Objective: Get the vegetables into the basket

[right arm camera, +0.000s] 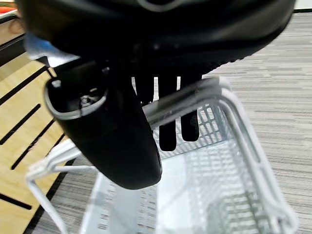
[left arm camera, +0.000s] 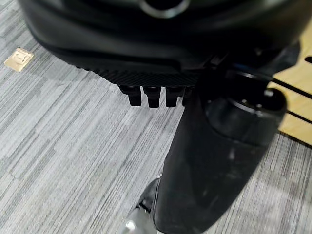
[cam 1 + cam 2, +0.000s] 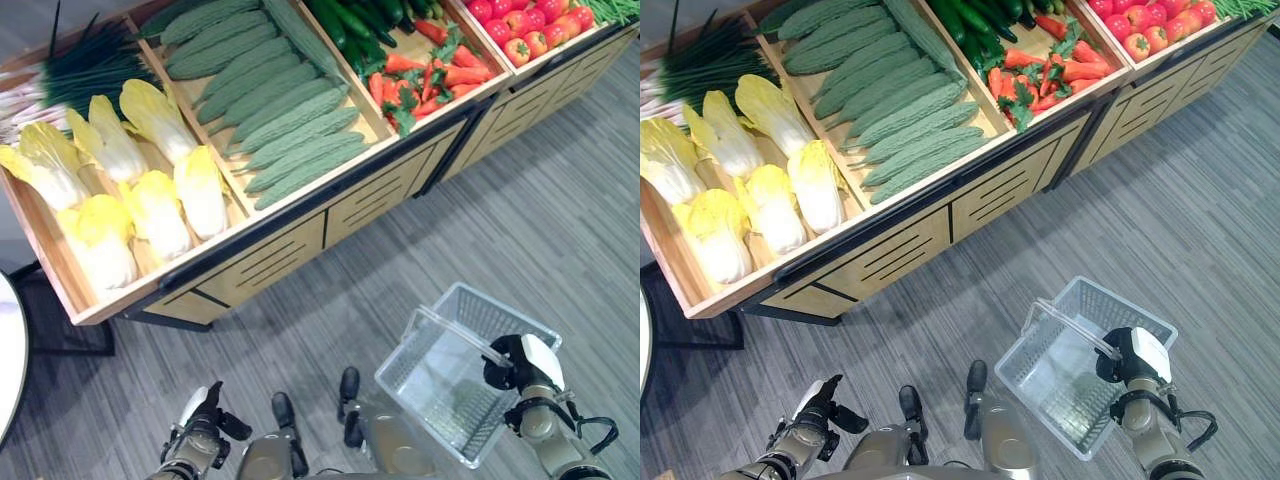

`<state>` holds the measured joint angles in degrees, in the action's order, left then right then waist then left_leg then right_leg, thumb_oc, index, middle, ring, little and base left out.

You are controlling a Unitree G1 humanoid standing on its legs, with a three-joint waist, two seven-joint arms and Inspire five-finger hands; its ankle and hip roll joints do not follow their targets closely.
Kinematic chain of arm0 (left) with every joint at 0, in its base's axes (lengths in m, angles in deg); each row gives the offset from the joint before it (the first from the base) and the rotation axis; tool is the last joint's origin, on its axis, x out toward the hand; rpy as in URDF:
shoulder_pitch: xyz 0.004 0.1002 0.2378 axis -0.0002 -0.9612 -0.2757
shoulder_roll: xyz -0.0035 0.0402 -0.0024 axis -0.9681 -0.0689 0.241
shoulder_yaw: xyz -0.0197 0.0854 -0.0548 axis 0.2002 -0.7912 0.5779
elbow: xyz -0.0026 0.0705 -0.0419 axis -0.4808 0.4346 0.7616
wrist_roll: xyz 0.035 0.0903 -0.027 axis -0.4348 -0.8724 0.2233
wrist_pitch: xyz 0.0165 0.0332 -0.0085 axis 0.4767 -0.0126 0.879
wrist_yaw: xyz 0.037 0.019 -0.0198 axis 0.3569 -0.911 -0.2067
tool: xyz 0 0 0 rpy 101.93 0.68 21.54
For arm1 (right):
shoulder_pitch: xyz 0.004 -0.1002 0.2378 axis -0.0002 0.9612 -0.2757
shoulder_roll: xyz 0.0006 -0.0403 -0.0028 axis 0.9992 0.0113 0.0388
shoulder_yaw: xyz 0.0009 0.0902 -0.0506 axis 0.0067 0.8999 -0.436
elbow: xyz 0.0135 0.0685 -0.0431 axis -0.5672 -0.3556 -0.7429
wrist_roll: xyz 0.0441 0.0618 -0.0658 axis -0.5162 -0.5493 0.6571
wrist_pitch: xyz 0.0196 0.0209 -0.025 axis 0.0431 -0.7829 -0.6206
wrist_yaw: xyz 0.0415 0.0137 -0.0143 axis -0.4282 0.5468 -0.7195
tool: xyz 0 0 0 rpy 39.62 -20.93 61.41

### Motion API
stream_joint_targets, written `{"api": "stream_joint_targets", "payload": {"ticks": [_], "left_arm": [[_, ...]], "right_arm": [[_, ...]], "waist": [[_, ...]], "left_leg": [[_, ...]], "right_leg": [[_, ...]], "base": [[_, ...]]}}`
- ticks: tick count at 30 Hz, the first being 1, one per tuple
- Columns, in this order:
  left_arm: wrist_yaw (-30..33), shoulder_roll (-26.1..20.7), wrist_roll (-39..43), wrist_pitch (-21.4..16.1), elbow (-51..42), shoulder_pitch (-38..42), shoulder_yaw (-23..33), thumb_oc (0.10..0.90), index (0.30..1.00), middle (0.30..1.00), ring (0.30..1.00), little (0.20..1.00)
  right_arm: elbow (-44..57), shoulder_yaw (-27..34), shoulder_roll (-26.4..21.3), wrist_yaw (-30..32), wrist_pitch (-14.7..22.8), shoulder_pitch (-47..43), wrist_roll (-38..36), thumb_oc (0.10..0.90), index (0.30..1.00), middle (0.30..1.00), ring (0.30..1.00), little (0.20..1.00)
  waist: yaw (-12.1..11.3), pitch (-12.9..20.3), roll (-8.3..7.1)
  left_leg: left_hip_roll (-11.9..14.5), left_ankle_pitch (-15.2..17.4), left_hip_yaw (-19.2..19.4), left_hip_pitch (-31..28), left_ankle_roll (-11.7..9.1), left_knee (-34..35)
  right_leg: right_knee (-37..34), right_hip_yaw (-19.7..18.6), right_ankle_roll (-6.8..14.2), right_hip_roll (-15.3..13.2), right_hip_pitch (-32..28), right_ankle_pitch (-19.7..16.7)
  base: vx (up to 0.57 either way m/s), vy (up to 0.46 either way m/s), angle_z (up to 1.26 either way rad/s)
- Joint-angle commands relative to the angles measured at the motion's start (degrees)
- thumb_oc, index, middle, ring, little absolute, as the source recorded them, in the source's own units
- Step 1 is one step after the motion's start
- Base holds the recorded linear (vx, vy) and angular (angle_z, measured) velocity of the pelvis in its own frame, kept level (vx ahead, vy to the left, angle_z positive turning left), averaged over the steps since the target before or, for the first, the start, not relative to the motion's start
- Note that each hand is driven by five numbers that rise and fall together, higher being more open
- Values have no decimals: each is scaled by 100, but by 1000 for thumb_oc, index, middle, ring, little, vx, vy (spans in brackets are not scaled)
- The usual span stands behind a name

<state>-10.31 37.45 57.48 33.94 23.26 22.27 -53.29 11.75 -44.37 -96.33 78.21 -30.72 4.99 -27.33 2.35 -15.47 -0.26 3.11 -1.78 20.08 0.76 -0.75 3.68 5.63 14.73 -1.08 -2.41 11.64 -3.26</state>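
A clear mesh basket (image 3: 447, 398) hangs tilted and empty at the lower right. My right hand (image 3: 522, 364) is shut on its pale handle (image 1: 195, 95), with the fingers hooked over it. My left hand (image 3: 204, 428) hangs low at the lower left, fingers (image 2: 146, 95) spread and holding nothing. The vegetables lie on a wooden stand ahead: pale cabbages (image 3: 150, 210) at the left, bumpy green gourds (image 3: 280, 110) in the middle, then carrots (image 3: 430, 75) and red tomatoes (image 3: 525, 30) at the right. Both hands are well short of the stand.
The stand's slatted wooden front (image 3: 300, 240) runs diagonally across the view. Dark cucumbers (image 3: 355, 25) and green onions (image 3: 80, 70) lie at its back. Grey striped carpet (image 3: 540, 220) spreads between me and the stand. A white round tabletop edge (image 3: 8, 350) shows far left.
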Motion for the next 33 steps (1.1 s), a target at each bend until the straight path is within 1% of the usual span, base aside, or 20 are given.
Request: {"api": "stream_joint_targets", "payload": {"ticks": [1,7,11,12,13,14,15,16,18,19,20,21,24,25,26,28,29,30,31,33], "left_arm": [[130,-152,-39,-18,176,-112,127,900,1000,1000,1000,1000],[134,-158,-10,-41,203,-211,186,900,1000,1000,1000,1000],[132,-218,-7,-60,175,-234,209,900,1000,1000,1000,1000],[137,-239,2,-63,149,-223,214,900,1000,1000,1000,1000],[145,-291,40,-62,142,-187,237,900,1000,1000,1000,1000],[145,-291,40,-61,142,-187,238,900,1000,1000,1000,1000],[159,-318,75,-68,145,-133,235,900,1000,1000,1000,1000],[166,-318,89,-73,134,-115,230,900,1000,1000,1000,1000],[161,-326,103,-71,160,-45,220,900,1000,1000,1000,1000],[161,-325,103,-72,161,-43,220,900,1000,1000,1000,1000],[155,-316,118,-68,173,-19,234,900,1000,1000,1000,1000],[164,-315,128,-69,158,-15,247,900,1000,1000,1000,1000],[148,-326,167,-67,189,-9,290,900,1000,1000,1000,1000],[131,-345,140,-58,210,-7,289,900,1000,1000,1000,1000],[134,-333,128,-56,237,-27,308,900,1000,1000,1000,1000],[144,-328,139,-41,270,-47,357,900,1000,1000,1000,1000],[160,-335,168,-8,309,-115,447,900,1000,1000,1000,1000],[161,-333,168,-8,307,-118,446,900,1000,1000,1000,1000],[165,-317,206,7,303,-151,492,900,1000,1000,1000,1000],[157,-282,156,60,354,-153,477,900,1000,1000,1000,1000]], "right_arm": [[282,127,-255,461,273,-326,-107,400,300,300,300,300],[219,5,-260,420,278,-457,-42,400,300,300,300,300],[204,-138,-270,407,293,-599,45,400,300,300,300,300],[195,-165,-278,416,298,-633,61,400,300,300,300,300],[228,-204,-291,414,308,-670,71,400,300,300,300,300],[228,-205,-292,414,307,-671,71,400,300,300,300,300],[257,-224,-321,447,312,-699,90,400,300,300,300,300],[262,-221,-334,462,313,-713,94,400,300,300,300,300],[286,-226,-375,473,318,-749,100,400,300,300,300,300],[284,-226,-377,473,318,-751,100,400,300,300,300,300],[355,-209,-415,482,312,-733,119,400,300,300,300,300],[389,-196,-450,488,311,-707,128,400,300,300,300,300],[466,-160,-495,463,309,-645,135,400,300,300,300,300],[509,-86,-527,427,314,-493,112,400,300,300,300,300],[513,-53,-539,408,313,-443,92,400,300,300,300,300],[518,-33,-564,392,318,-414,78,400,300,300,300,300],[596,3,-634,344,315,-333,92,400,300,300,300,300],[599,5,-636,343,314,-329,92,400,300,300,300,300],[683,19,-679,294,319,-296,95,400,300,300,300,300],[912,122,-804,292,326,-176,87,400,300,300,300,300]], "waist": [[-27,354,-270],[-77,315,-330],[-112,228,-312],[-110,221,-292],[-58,191,-280],[-61,189,-279],[-19,141,-249],[-7,114,-245],[46,56,-259],[52,54,-251],[122,19,-262],[162,1,-260],[233,-34,-275],[296,-14,-272],[299,8,-257],[296,58,-237],[270,118,-195],[275,119,-190],[246,146,-159],[238,215,-87]], "left_leg": [[183,-243,-237,164,-262,132],[-46,-94,-323,111,-99,104],[-135,3,-368,25,13,86],[-136,3,-392,17,18,90],[-127,23,-459,-26,11,97],[-124,28,-456,-30,8,95],[-120,44,-528,-57,-17,68],[-121,63,-569,-75,-32,50],[-149,135,-693,-110,-72,11],[-142,142,-700,-110,-73,7],[-177,219,-819,-172,-94,-56],[-201,283,-911,-211,-107,-110],[-263,420,-1091,-294,-122,-243],[-316,532,-1276,-330,-126,-377],[-325,587,-1350,-347,-126,-459],[-306,633,-1370,-365,-150,-529],[-236,666,-1416,-384,-211,-660],[-231,670,-1422,-381,-214,-666],[-182,652,-1451,-385,-249,-698],[-28,506,-1532,-346,-377,-774]], "right_leg": [[19,-540,1294,-1142,-456,-162],[413,-703,1396,-1317,-362,-416],[1044,-980,1390,-1333,-171,-478],[1184,-1142,1370,-1252,-83,-523],[1164,-1417,1298,-991,93,-438],[1174,-1419,1295,-987,95,-430],[950,-1573,1215,-804,244,-257],[814,-1598,1199,-771,306,-239],[413,-1642,1208,-730,492,-359],[404,-1632,1208,-727,482,-360],[214,-1711,1235,-689,663,-516],[122,-1770,1243,-670,732,-579],[103,-1871,1244,-601,838,-649],[167,-1990,1200,-536,733,-600],[145,-1934,1170,-538,659,-582],[142,-1864,1146,-518,608,-547],[150,-1762,1077,-463,535,-486],[149,-1754,1075,-461,531,-484],[150,-1667,1044,-451,498,-431],[132,-1500,946,-383,390,-292]], "base": [[26,78,3],[22,108,2],[19,93,1],[67,51,6],[56,23,15],[77,1,24],[54,-17,21],[77,-39,12],[69,-59,7],[129,-82,26],[150,-89,58],[209,-130,65],[127,-105,34],[186,-190,13],[184,-202,21],[122,-147,51],[95,-140,44],[132,-211,20],[97,-205,14],[130,-272,24]]}}
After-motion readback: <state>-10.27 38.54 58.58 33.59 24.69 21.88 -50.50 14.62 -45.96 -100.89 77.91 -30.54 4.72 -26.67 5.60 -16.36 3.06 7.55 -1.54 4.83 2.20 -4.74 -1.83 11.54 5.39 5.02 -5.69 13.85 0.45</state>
